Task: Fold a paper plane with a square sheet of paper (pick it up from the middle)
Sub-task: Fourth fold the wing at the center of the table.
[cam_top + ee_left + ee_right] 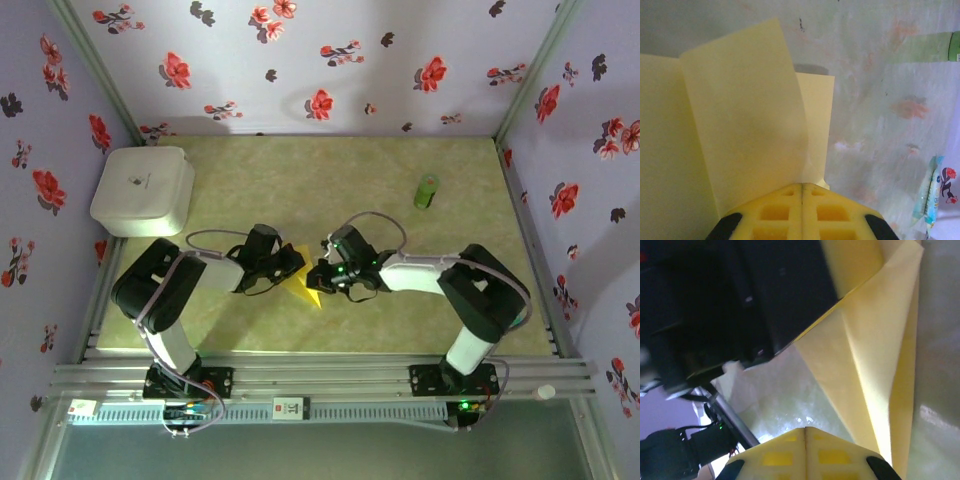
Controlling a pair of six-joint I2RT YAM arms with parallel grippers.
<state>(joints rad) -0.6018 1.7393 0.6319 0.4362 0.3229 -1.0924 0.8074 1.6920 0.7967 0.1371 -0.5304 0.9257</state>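
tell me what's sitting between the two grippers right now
The partly folded square sheet of paper lies between the left gripper and the right gripper, seen in the top view.

The square sheet of paper (304, 284), bright yellow and creased into a triangle, lay near centre, tip toward five o'clock, one flap (745, 115) raised.

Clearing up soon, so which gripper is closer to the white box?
Left. The left gripper sits right of and below the white box in the top view; the right gripper is farther right, across the yellow paper.
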